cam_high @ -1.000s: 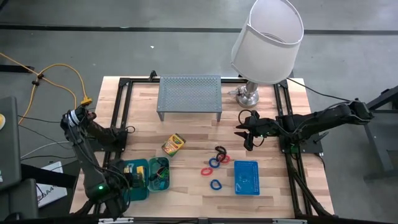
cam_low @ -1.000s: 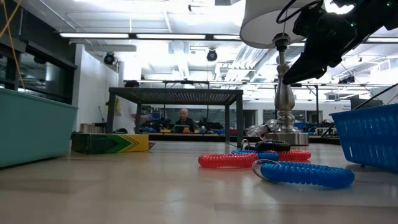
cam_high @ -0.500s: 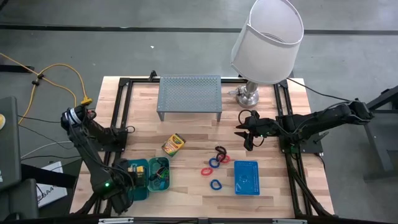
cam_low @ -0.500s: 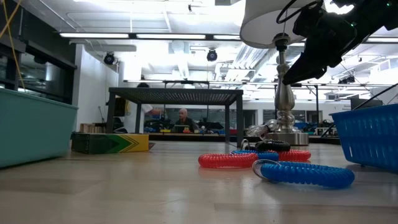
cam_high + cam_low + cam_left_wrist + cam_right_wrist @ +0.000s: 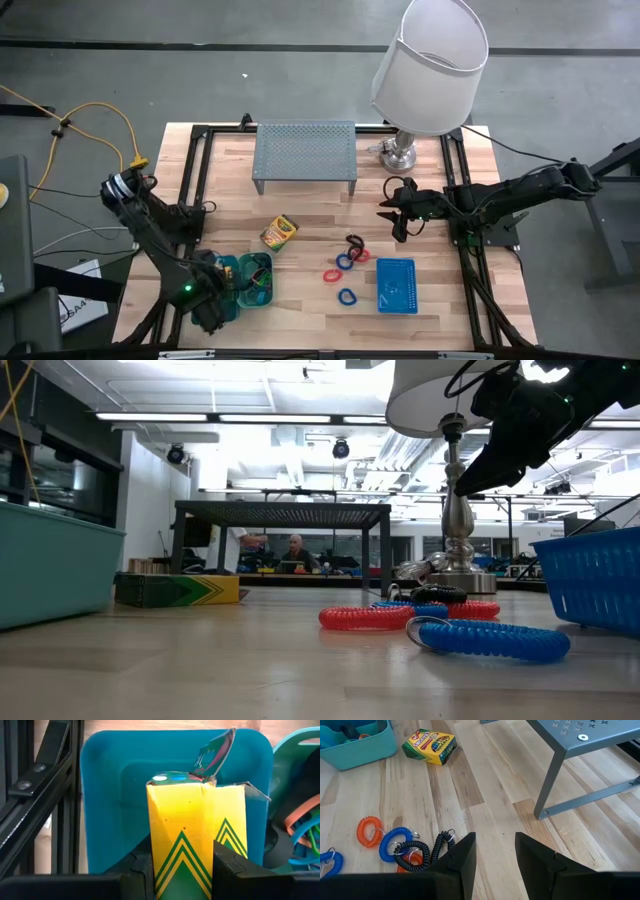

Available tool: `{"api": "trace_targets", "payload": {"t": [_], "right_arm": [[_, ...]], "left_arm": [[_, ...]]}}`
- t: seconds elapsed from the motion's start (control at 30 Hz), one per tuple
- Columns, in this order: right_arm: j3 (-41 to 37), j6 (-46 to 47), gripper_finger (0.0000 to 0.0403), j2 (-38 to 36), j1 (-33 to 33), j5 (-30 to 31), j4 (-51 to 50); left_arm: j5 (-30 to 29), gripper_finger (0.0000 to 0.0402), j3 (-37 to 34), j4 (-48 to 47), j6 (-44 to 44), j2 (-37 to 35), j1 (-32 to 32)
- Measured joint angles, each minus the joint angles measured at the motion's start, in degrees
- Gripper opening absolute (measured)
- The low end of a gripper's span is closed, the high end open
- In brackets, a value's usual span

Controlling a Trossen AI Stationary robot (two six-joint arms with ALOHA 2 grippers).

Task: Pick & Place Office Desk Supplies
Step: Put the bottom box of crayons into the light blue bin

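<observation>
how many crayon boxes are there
2. One crayon box lies flat on the table in front of the grey riser shelf. A second crayon box is clamped in the left gripper, over a teal tray. More could be hidden inside the trays.

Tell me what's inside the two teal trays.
The square tray has a yellow crayon box over it, gripped by the left end effector. The other tray holds coloured bands. The box and arm hide the rest.
</observation>
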Motion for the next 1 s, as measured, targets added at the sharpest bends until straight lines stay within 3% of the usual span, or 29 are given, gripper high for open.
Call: {"api": "trace_targets", "payload": {"t": [0.37, 1.0], "right_arm": [[0.0, 0.0, 0.0124, 0.0, 0.0, 0.0, 0.0], [0.0, 0.0, 0.0124, 0.0, 0.0, 0.0, 0.0]], "left_arm": [[1.6, 0.0109, -3.2, 5.2, 0.9, 0.1, 1.9], [0.9, 0.0133, -3.2, 5.5, 2.8, 0.1, 1.3]]}}
